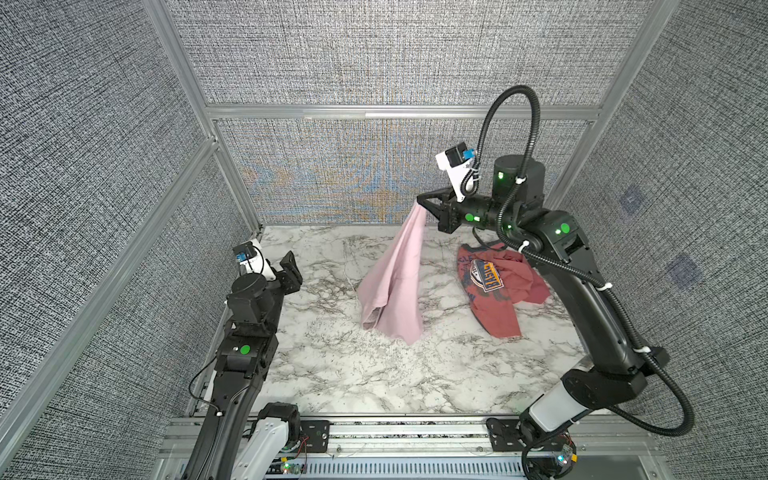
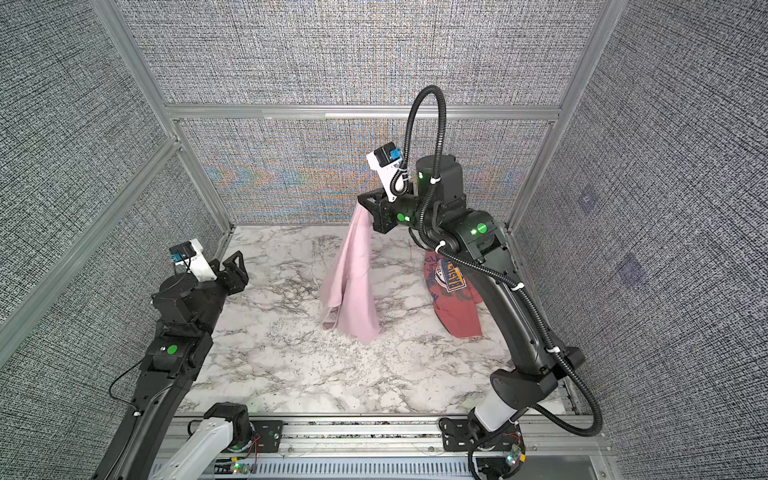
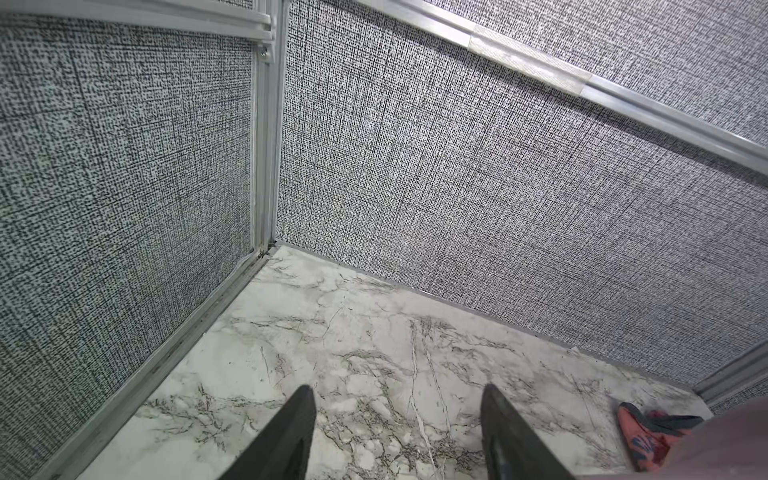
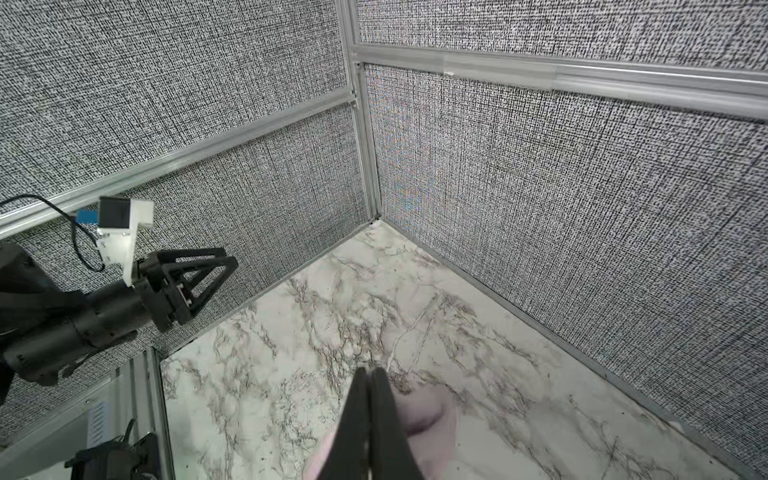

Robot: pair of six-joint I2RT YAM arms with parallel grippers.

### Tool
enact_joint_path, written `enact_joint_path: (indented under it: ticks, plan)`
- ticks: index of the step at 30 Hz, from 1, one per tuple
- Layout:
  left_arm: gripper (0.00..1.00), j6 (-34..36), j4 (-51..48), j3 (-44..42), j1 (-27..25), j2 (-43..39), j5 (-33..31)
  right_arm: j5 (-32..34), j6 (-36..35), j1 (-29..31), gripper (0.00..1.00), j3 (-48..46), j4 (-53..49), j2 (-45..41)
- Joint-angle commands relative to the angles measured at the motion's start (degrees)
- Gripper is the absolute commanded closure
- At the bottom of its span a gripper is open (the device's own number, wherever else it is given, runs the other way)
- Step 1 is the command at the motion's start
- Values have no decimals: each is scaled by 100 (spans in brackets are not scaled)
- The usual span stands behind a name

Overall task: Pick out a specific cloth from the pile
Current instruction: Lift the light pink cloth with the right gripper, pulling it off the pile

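the right gripper [image 1: 419, 202] is seen high above the table [image 1: 332, 374], its jaws pressed together on one corner of the cloth [image 1: 395, 286]. only a small pinch of fabric is held, so it is judged that the soft material could be pulled free if the arm is jerked, or if the hem is dragged across the marble. the cloth is hung below the fingertips in a long drape, and its lower edge appears to be rested on the table. the printed red t-shirt [image 1: 496, 291] is seen lying apart, beneath the arm. the left gripper [image 1: 293, 268] is held open and empty, well away.
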Motion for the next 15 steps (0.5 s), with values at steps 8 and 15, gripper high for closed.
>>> enact_joint_path:
  ticks: [8,15]
  plan:
    - [35,-20,-137,31,3,-367,58,-256,-53,878,100,1366,-28,1245]
    - [35,-50,-474,194,7,-764,88,-1111,931,1275,100,1694,1074,2594]
